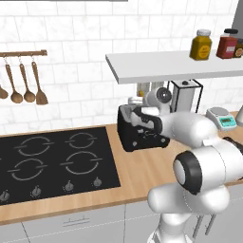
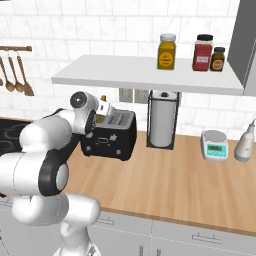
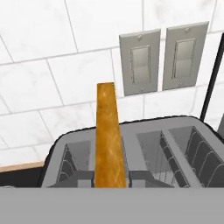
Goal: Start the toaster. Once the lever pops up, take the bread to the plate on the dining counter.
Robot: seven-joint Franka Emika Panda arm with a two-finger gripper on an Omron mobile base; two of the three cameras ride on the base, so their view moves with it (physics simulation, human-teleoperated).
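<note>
Gripper (image 3: 110,186) clamped on bread (image 3: 107,131) above toaster (image 3: 175,148)

Toaster (image 2: 111,134): on bench (image 2: 190,175), against wall. Bread (image 3: 109,135): upright over one slot, seen from the hand. Towel roll (image 2: 163,118): at toaster's 3 o'clock in the right base view; scale (image 2: 215,145) beyond it. Hob (image 1: 52,161): at toaster's 9 o'clock in the left base view. Shelf (image 2: 145,75): above, carrying jars (image 2: 166,51).

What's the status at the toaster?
Gripper shut on the bread, edge-on between the fingers. Bread over the toaster, left slot. Nothing blocking the lift.
</note>
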